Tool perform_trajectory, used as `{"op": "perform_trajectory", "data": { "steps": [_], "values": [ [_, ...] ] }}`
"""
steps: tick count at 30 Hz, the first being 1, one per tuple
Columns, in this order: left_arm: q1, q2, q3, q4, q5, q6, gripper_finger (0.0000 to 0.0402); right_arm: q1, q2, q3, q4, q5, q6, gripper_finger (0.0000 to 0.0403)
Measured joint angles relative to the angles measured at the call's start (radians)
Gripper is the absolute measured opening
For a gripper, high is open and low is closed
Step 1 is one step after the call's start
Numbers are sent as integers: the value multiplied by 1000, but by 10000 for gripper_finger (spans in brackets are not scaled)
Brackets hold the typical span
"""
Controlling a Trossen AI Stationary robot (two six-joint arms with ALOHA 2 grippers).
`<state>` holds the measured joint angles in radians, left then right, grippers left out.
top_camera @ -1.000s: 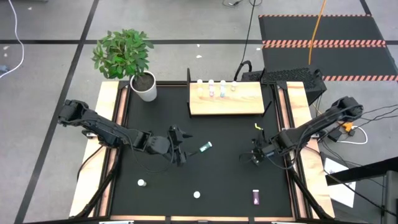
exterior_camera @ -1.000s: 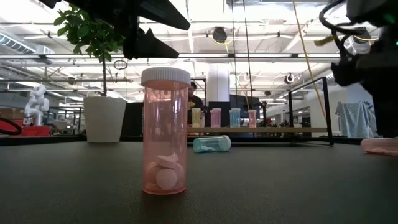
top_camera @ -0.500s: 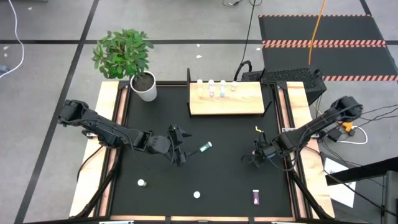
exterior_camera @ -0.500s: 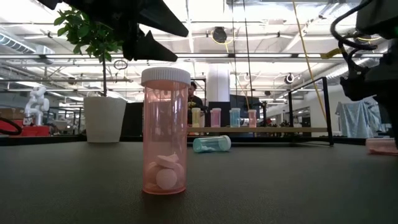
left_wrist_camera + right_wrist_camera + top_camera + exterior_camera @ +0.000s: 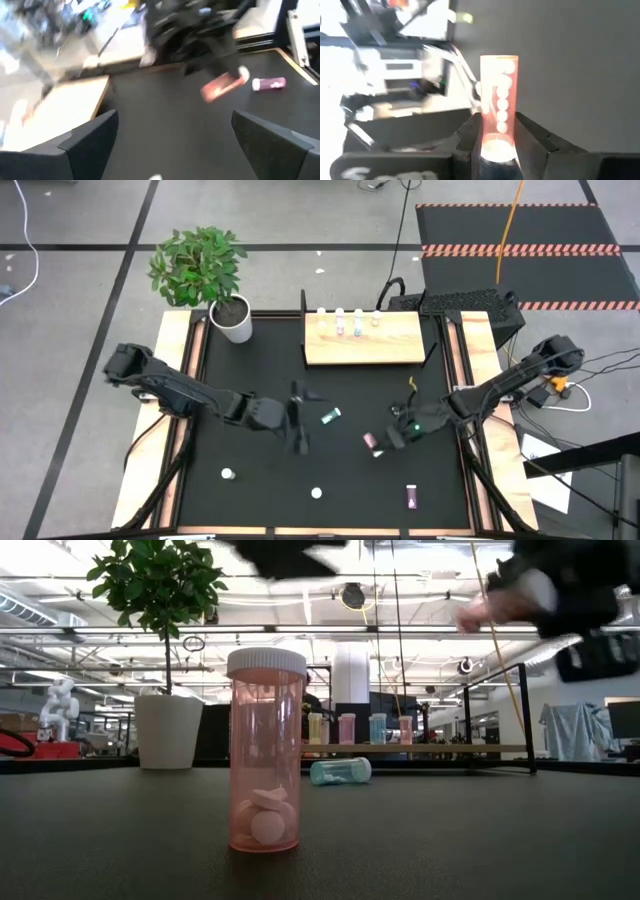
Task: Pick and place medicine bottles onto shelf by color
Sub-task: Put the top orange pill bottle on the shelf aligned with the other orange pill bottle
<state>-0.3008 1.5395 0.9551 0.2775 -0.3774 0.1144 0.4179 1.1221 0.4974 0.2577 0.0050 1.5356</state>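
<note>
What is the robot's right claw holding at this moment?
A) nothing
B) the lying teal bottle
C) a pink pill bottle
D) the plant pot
C. The right wrist view shows the right gripper clamped on a pink bottle with white pills inside; from above, that bottle sticks out from the gripper over the black table, while the teal bottle lies apart.

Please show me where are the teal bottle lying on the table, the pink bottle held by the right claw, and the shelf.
teal bottle (image 5: 330, 417): high view, middle of its lying body.
pink bottle (image 5: 499, 95): right wrist view, its clear body with the pills.
shelf (image 5: 390, 345): high view, bare wood near the front edge.
</note>
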Motion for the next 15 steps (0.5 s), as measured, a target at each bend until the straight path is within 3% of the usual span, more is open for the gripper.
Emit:
{"op": "perform_trajectory", "data": {
  "steps": [4, 9, 15],
  "values": [
    [-6, 143, 222, -181, 37, 260, 390, -36, 0, -1, 101, -8, 22, 89],
    [-2, 318, 478, -405, -20, 447, 380, -46, 0, -1, 132, -10, 24, 89],
    [-1, 410, 614, -448, -1, 482, 289, -44, 0, -1, 140, -5, 19, 89]
  ]
}}
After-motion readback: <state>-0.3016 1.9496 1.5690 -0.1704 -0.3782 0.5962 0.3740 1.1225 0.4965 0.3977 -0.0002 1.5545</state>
